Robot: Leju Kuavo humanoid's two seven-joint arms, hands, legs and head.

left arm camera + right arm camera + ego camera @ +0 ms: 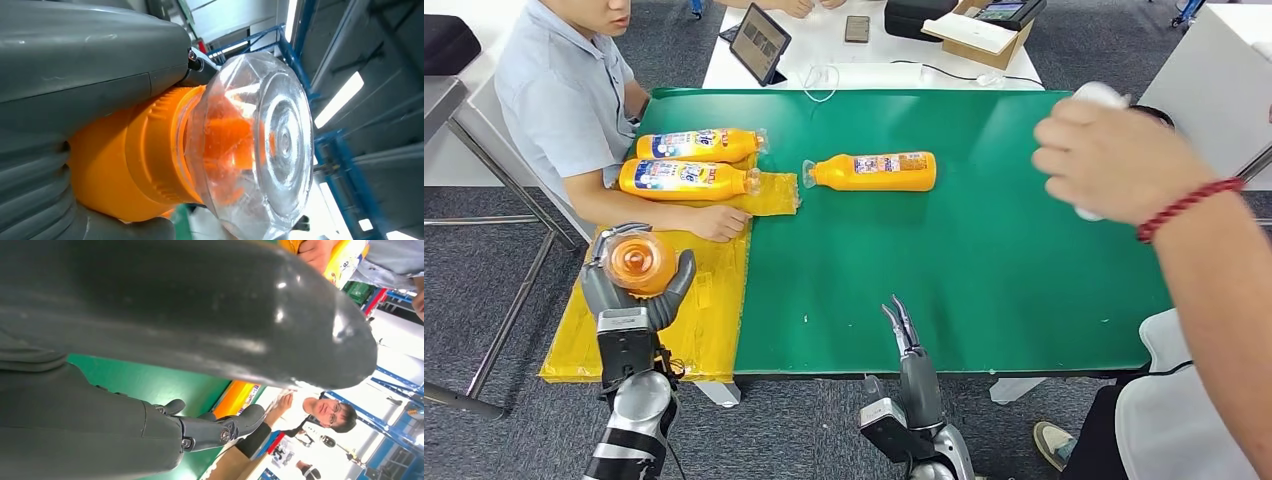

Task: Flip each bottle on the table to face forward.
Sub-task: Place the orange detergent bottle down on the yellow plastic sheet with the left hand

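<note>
My left hand (629,290) grips an orange bottle (641,263) over the yellow mat (714,320), holding it end-on toward the head camera. Up close in the left wrist view, that bottle's orange neck (150,155) and clear cap (260,145) stick out of my left hand (75,80). Two orange bottles (702,146) (686,178) lie side by side on the mat's far end. Another orange bottle (874,171) lies on the green table (984,270). My right hand (904,335) stands edge-on at the table's near edge, fingers straight and empty; its fingers (220,430) show apart.
A seated person at the left rests a hand (719,222) on the yellow mat beside the two bottles. Another person's hand (1114,160) with a red bracelet reaches in from the right holding something white. A white table behind holds a tablet (759,42) and boxes.
</note>
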